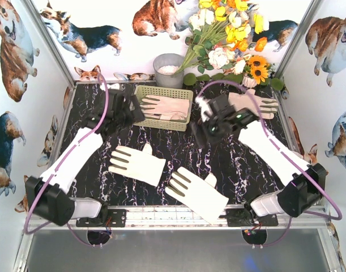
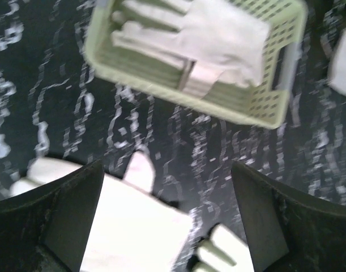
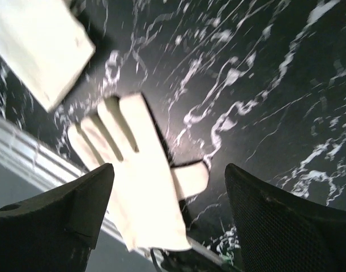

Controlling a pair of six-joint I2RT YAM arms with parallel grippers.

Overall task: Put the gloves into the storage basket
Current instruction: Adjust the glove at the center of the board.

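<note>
The pale yellow-cream storage basket (image 1: 183, 122) stands at the back centre of the black marbled table, with a glove or two (image 1: 161, 106) lying in it. It also shows in the left wrist view (image 2: 263, 107) with a glove (image 2: 218, 39) inside. One glove (image 1: 137, 163) lies flat at centre left, one (image 1: 196, 192) by the front rail, and one (image 1: 255, 103) at the back right. My left gripper (image 1: 130, 112) is open and empty beside the basket's left end, above the centre-left glove (image 2: 133, 226). My right gripper (image 1: 209, 123) is open and empty, raised over the table; its view shows the front glove (image 3: 139, 181).
A round grey pot (image 1: 169, 69) stands behind the basket. Artificial flowers (image 1: 229, 34) fill the back right corner. A metal rail (image 1: 178, 214) runs along the front edge. Corgi-printed walls enclose three sides. A second glove's cuff (image 3: 37, 45) shows in the right wrist view.
</note>
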